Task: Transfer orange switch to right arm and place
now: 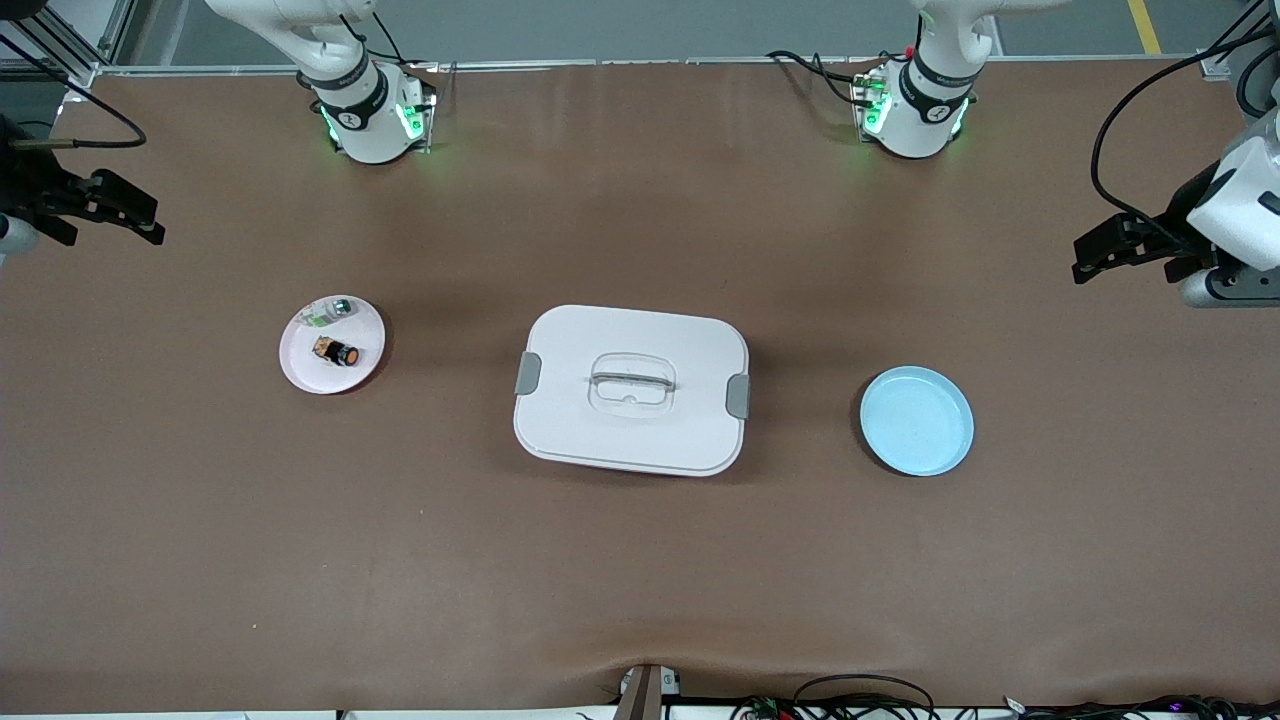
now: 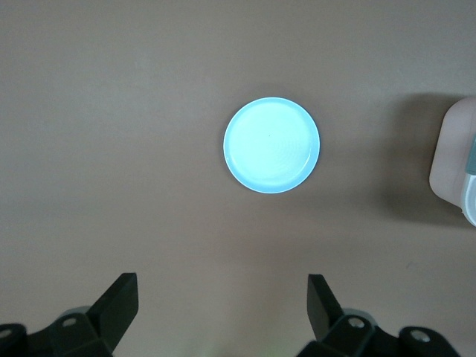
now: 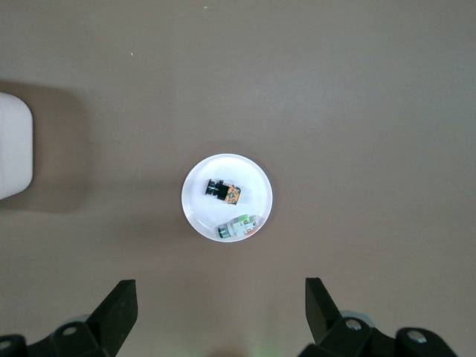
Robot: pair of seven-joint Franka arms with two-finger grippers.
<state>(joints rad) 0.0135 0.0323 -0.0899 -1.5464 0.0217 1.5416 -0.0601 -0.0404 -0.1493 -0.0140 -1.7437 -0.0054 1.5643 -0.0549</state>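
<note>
Two pincers hang released above the table: the left pincer over the blue plate, the right pincer over the white plate. On that white plate lies the orange switch, beside what appears to be a clear green-capped piece. Between both plates sits a lidded white box.

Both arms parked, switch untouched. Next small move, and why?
Probably lower the right gripper, open above the white plate, toward the orange switch. The switch lies on its side beside the green-capped piece, so descend on the switch alone. The left gripper waits open over the empty blue plate and cannot reach it as easily.
</note>
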